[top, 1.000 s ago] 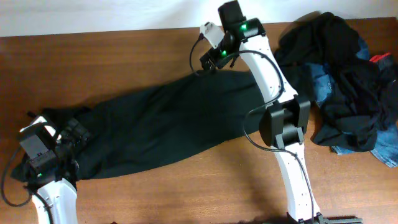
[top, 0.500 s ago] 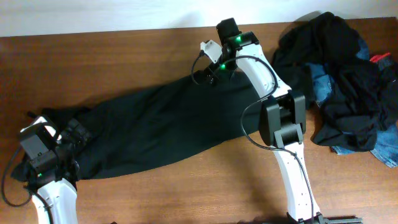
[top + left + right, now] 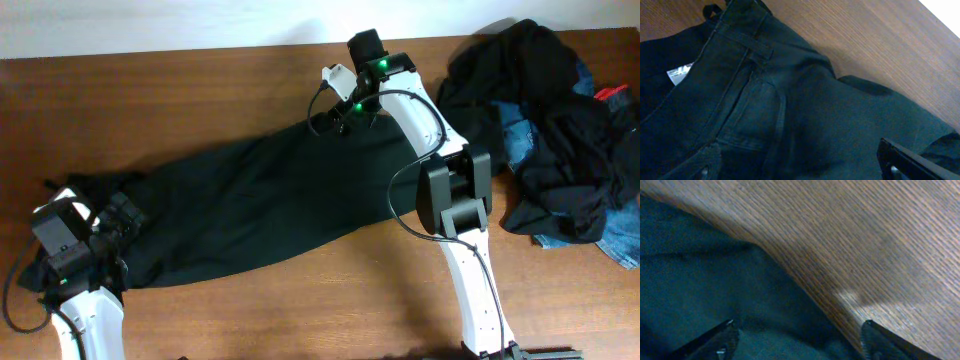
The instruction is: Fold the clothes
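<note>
Right hand (image 3: 333, 120) just dropped onto side edge of black trousers (image 3: 250, 210), jaws narrowing, nothing gripped yet; left hand (image 3: 118, 218) wide open, empty. Fold pickup likely next.

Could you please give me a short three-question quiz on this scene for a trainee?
1. True or false: the black trousers lie spread out along the table.
2. Where on the table is the pile of unfolded clothes? A. left end B. middle C. right end
3. Which part of the trousers lies under the left gripper?
Key: 1 true; 2 C; 3 the waistband.
</note>
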Robot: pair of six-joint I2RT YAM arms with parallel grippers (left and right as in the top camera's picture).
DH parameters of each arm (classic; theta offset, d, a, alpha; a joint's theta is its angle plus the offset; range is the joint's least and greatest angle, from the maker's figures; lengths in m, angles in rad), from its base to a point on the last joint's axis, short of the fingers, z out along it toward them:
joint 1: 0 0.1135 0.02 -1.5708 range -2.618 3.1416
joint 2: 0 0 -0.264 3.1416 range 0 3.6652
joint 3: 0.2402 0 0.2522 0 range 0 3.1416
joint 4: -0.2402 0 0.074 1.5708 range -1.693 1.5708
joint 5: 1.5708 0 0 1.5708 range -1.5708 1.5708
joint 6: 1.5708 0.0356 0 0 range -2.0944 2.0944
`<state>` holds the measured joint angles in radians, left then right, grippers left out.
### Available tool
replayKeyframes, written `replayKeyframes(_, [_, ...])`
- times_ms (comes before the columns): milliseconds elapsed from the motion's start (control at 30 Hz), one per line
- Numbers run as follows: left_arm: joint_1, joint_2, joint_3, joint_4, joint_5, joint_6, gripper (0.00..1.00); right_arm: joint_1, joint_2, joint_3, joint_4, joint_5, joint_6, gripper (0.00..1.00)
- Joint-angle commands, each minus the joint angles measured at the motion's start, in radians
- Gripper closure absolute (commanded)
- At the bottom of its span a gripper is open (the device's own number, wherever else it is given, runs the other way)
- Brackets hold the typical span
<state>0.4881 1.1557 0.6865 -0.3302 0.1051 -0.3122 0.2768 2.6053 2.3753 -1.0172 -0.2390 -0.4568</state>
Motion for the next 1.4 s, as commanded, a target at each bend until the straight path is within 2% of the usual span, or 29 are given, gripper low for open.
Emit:
replayKeyframes(0, [-0.004,0.006,0.008,-0.001,0.003,0.019,0.01,0.003,0.026,-0.01,-0.006,-0.02,-0.01,0.2])
replayKeyframes(67, [-0.004,0.006,0.008,0.0,0.003,0.019,0.01,0.003,0.026,-0.01,-0.007,-0.02,-0.009,0.23])
replayKeyframes(300, [-0.004,0.006,0.008,-0.001,0.003,0.019,0.01,0.003,0.029,-0.01,-0.018,-0.02,-0.006,0.46])
replayKeyframes(433, [-0.004,0.006,0.008,0.0,0.003,0.019,0.01,0.002,0.029,-0.009,-0.024,-0.018,0.003,0.68])
replayKeyframes(500, [-0.004,0.006,0.008,-0.001,0.003,0.019,0.01,-0.002,0.023,-0.007,-0.027,-0.016,0.028,0.84])
replayKeyframes(600, [-0.004,0.006,0.008,0.0,0.003,0.019,0.01,-0.009,0.003,-0.004,-0.035,-0.019,0.047,0.95])
replayKeyframes(900, [-0.004,0.006,0.008,0.0,0.003,0.019,0.01,-0.011,-0.069,0.149,-0.203,-0.012,0.047,0.96])
replayKeyframes(1100, [-0.004,0.006,0.008,0.0,0.004,0.019,0.01,-0.011,-0.097,0.345,-0.433,0.042,0.047,0.96])
replayKeyframes(1367, [-0.003,0.006,0.008,0.004,0.003,0.019,0.01,-0.011,-0.101,0.458,-0.643,0.045,0.046,0.96])
